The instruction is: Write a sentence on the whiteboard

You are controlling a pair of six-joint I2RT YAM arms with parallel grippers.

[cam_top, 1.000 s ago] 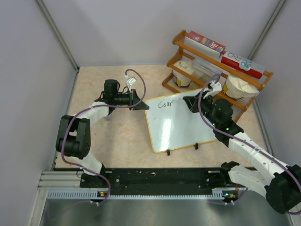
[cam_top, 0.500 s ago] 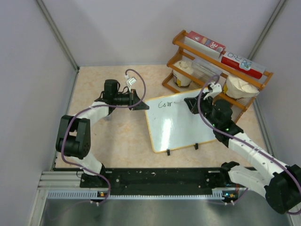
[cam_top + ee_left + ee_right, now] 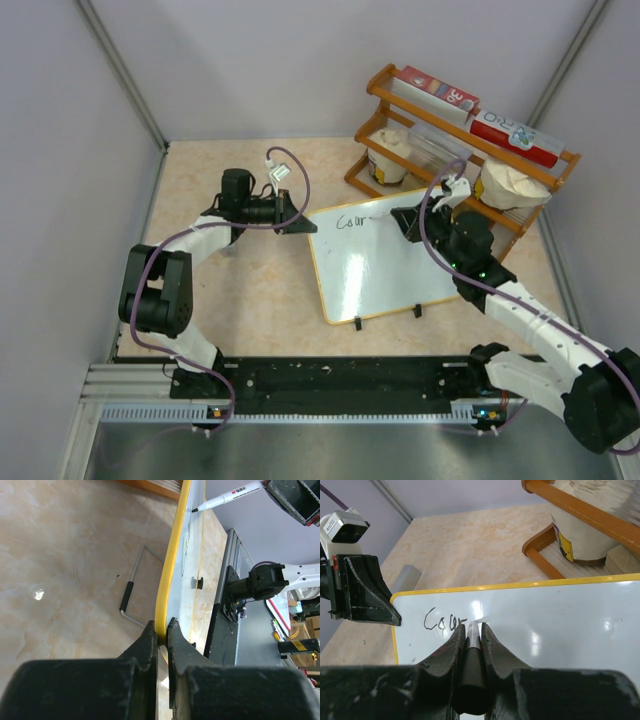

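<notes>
The whiteboard (image 3: 385,270) lies tilted on the table, with its yellow rim (image 3: 167,580) edge-on in the left wrist view. Black lettering "Cour" (image 3: 352,221) sits near its far left corner and also shows in the right wrist view (image 3: 442,621). My left gripper (image 3: 300,226) is shut on the board's far left corner rim (image 3: 161,630). My right gripper (image 3: 405,222) is shut on a white-and-black marker (image 3: 474,665). The marker tip touches the board (image 3: 560,625) just right of the lettering. The marker also shows in the left wrist view (image 3: 225,499).
A wooden rack (image 3: 460,140) stands right behind the board, holding red-and-white boxes (image 3: 435,88) and white tubs (image 3: 390,155). A bent wire stand with a black grip (image 3: 131,587) lies on the table under the board. Walls close in left, back and right.
My right gripper has shifted only very slightly at the end of the lettering. The left arm and the board have not moved.
</notes>
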